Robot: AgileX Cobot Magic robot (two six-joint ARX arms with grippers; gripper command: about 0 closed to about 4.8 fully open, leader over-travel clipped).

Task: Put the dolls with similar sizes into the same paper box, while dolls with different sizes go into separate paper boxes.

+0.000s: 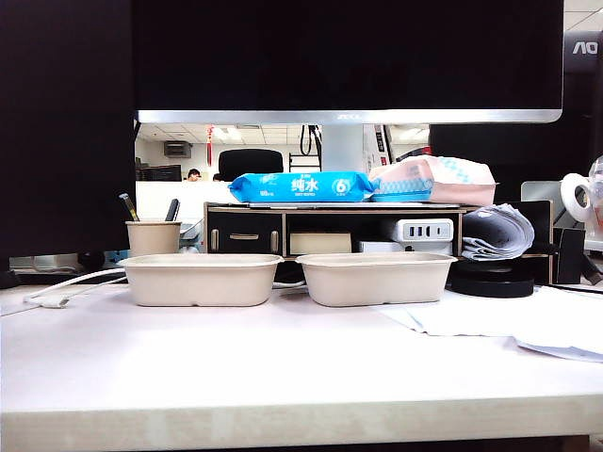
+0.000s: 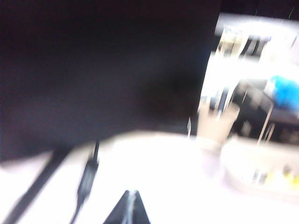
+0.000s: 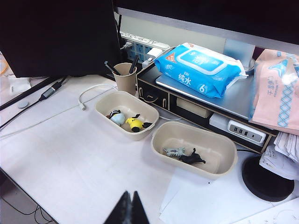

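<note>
four dolls sit sorted, two in the left paper box (image 3: 126, 112) at frame centre, two in the right paper box (image 3: 194, 148) lower right; left gripper (image 2: 132, 207) and right gripper (image 3: 130, 207) hang pinched closed, empty; a careless retreat could nudge a box.

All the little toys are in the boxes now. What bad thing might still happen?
Not much, maybe two things. The left pincer, shut, looks mid-swing in its blurred view, well back from the pen cup and a cable; it might snag or tip them. The right pincer, shut, hangs high above the table, well back from the right box holding the striped animal and black animal; dropping carelessly could nudge that box.
</note>
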